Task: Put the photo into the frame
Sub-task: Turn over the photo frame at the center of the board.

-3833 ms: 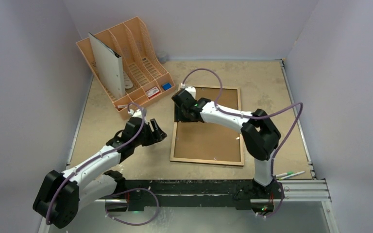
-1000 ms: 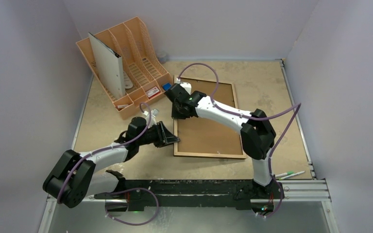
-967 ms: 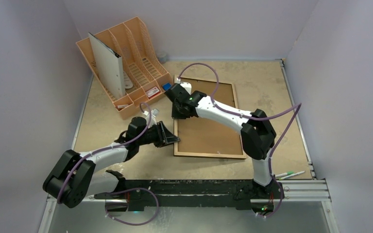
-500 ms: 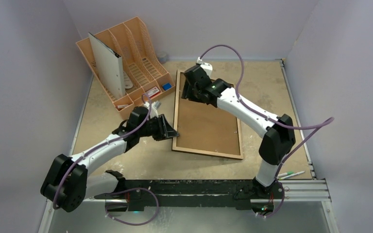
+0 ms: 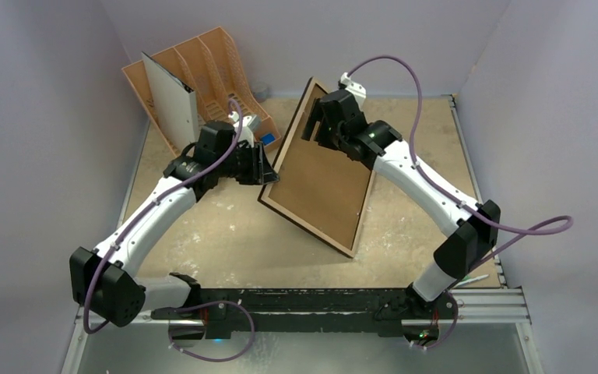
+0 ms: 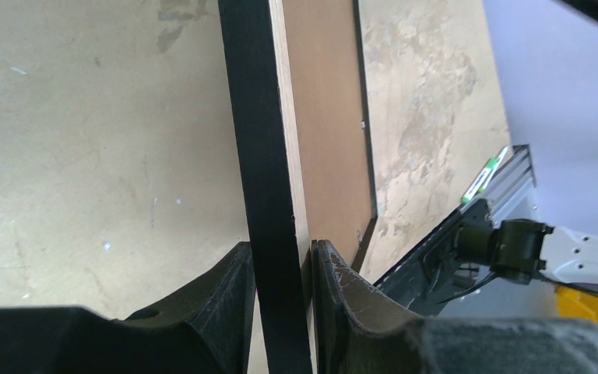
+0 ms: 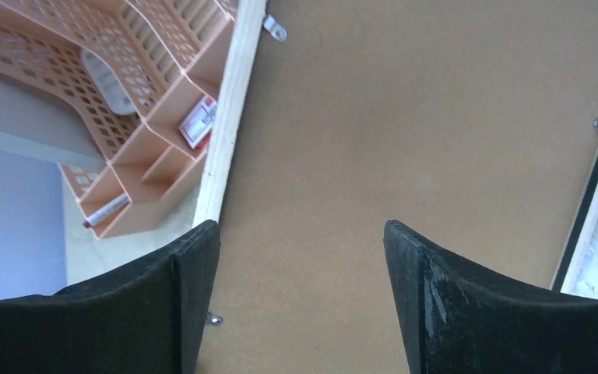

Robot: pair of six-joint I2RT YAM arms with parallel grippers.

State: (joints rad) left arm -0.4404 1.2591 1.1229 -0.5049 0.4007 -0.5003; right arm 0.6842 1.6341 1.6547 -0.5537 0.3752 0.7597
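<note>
frame (image 5: 319,187) tilted | rim pinched in left gripper (image 6: 283,312) | right gripper (image 7: 300,296) spread

Overhead looks down; both wrist cams close on frame (image 6: 257,156)

Jaws wide apart over backing board (image 7: 436,117); frame (image 7: 228,117) edge, orange organizer (image 7: 140,86) at L.

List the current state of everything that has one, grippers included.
the frame: tilted steeply, brown back facing the top camera.
backing board: seated in the frame.
the photo: standing upright in the organizer, white side showing.
left gripper: shut on the frame's rim.
right gripper: open, at the frame's upper end.
</note>
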